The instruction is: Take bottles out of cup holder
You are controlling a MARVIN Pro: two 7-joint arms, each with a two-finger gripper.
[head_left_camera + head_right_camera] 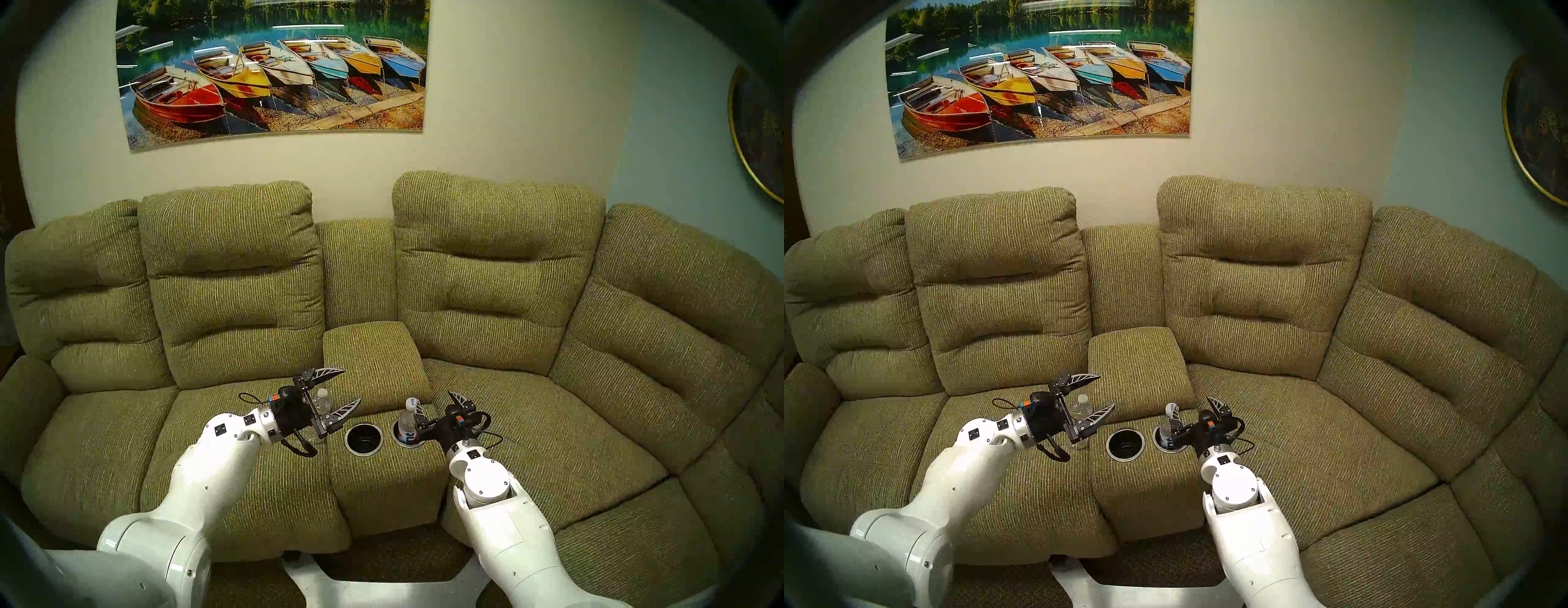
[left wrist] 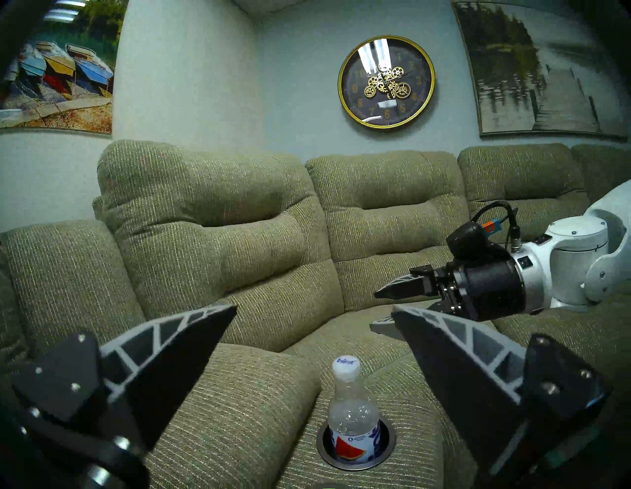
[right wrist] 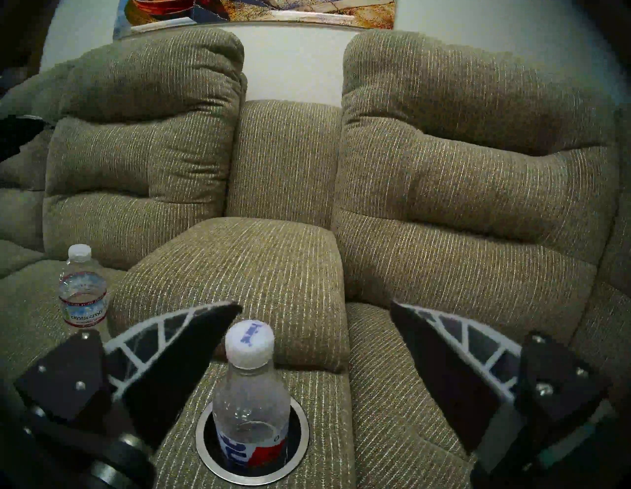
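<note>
An olive-green sofa (image 1: 488,263) carries everything. Its centre console (image 1: 377,463) has two silver-rimmed cup holders side by side: the left holder (image 1: 364,440) is empty, the right holder (image 3: 252,440) has the labelled bottle (image 3: 251,403) standing upright in it. The small bottle (image 3: 82,290) stands upright on the left seat cushion (image 1: 237,479), beside the console, perhaps touching it.

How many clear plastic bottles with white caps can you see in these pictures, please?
2. The shorter clear plastic bottle stands on the olive-green sofa seat, out of the holder; the taller labelled bottle sits in the silver-rimmed recess. None seems hidden.
</note>
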